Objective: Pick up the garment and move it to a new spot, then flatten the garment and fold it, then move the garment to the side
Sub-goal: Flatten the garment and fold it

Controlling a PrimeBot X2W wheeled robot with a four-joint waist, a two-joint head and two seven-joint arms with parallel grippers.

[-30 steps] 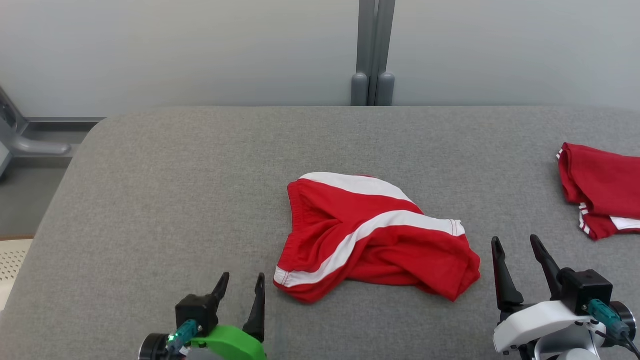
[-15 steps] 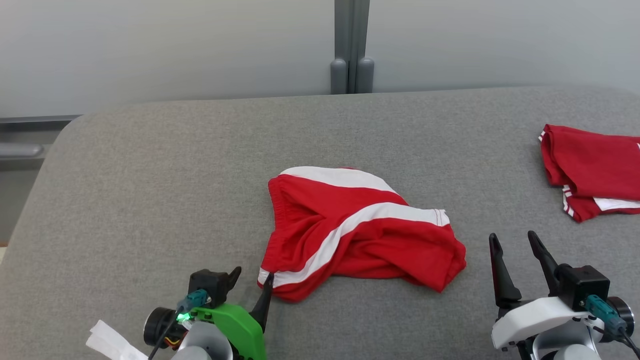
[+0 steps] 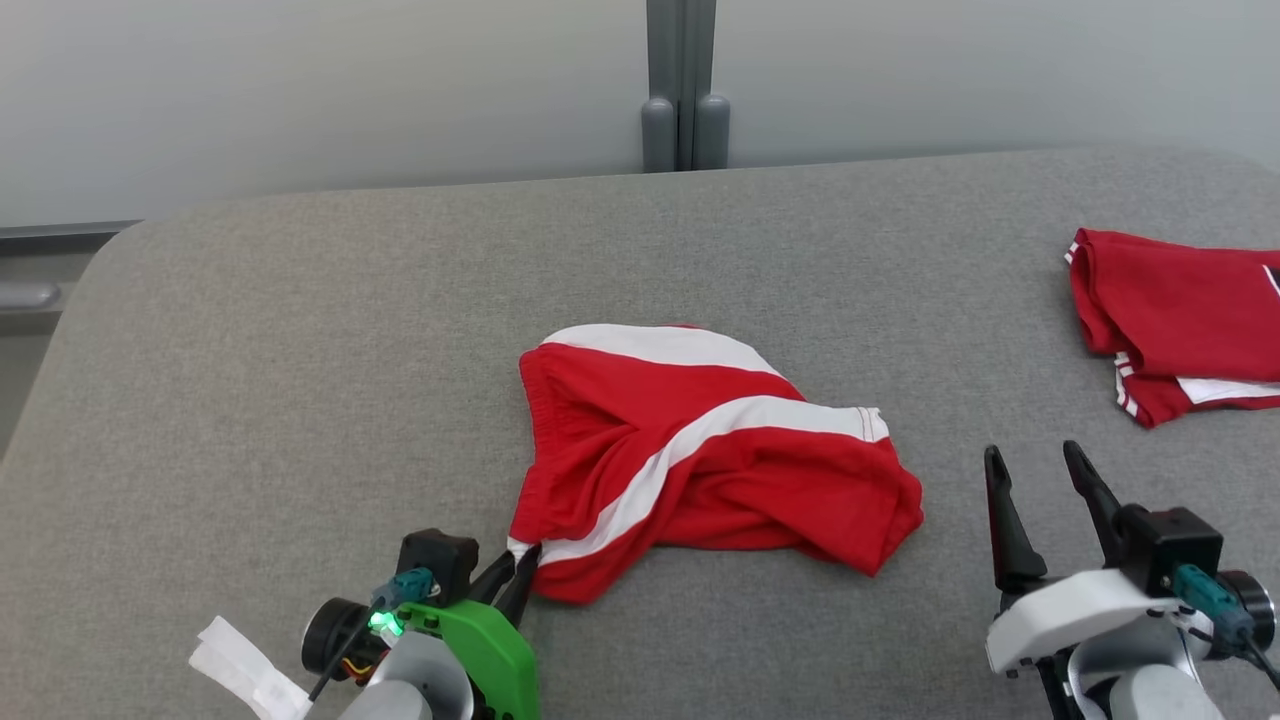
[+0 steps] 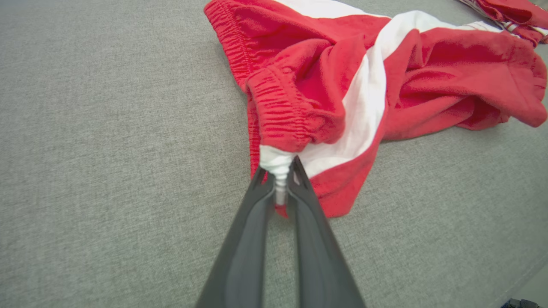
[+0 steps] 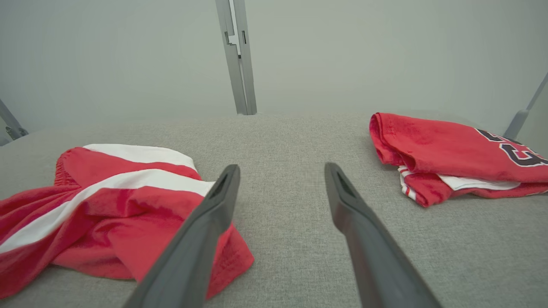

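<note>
The garment [image 3: 700, 450] is a crumpled pair of red shorts with white stripes, lying mid-table on the grey surface [image 3: 300, 350]. My left gripper [image 3: 520, 560] sits at its near left corner, shut on the white waistband edge. In the left wrist view the two dark fingers [image 4: 257, 201] pinch that bunched white fabric of the garment [image 4: 385, 85]. My right gripper [image 3: 1040, 468] stands open at the lower right, a little to the right of the garment's hem, with nothing between its fingers [image 5: 214, 209]. The garment [image 5: 107, 205] lies to their left there.
A second red garment [image 3: 1170, 320], folded, with dark printed numbers [image 5: 509, 149], lies at the table's right edge. A grey post [image 3: 685, 90] rises behind the table against a pale wall. A white tag [image 3: 245, 670] hangs by my left arm.
My left gripper reached forward to the garment's near corner and closed on the waistband edge. The camera has shifted, so the whole scene slid left. The right gripper stays open.
</note>
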